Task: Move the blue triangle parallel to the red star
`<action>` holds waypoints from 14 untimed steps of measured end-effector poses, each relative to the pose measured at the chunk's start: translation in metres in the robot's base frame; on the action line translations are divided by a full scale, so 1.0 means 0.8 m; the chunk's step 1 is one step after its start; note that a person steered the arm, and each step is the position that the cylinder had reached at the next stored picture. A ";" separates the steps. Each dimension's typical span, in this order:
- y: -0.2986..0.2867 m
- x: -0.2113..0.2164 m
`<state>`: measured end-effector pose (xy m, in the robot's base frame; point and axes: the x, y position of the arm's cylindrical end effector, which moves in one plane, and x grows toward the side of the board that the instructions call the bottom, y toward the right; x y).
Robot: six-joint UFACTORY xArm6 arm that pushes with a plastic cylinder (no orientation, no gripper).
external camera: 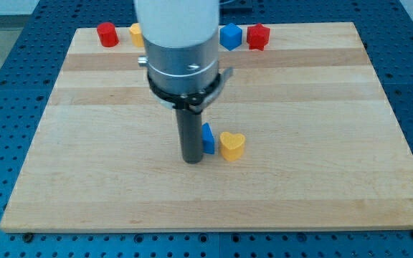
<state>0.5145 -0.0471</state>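
Since your arm ends in a bare rod with no jaws, there is nothing to spread or pinch; my tip [193,160] sits on the wooden board [321,179] a little below frame centre. The blue triangle [208,138] lies immediately to the view's right of the rod, apparently touching it, though the rod hides its left edge so you can't be sure of contact. Just right of that, touching or nearly so, is the yellow heart [232,145].

The red star [258,36] is at the view's top, right of centre, with a blue block [230,36] (shape unclear, maybe a cube) just beside it on the left. Upper left of the frame: a red cylinder [107,34] and a yellow block [136,34], half hidden behind the arm.

Key relation: the triangle is on the right side of the tip, while the star is well apart, up and to the right. A push from here would go rightward into the heart, so you'd likely need to get below the triangle first.

No readable labels or writing anywhere.
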 end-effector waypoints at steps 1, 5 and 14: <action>-0.008 -0.007; 0.043 -0.044; 0.110 -0.216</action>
<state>0.3414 0.0409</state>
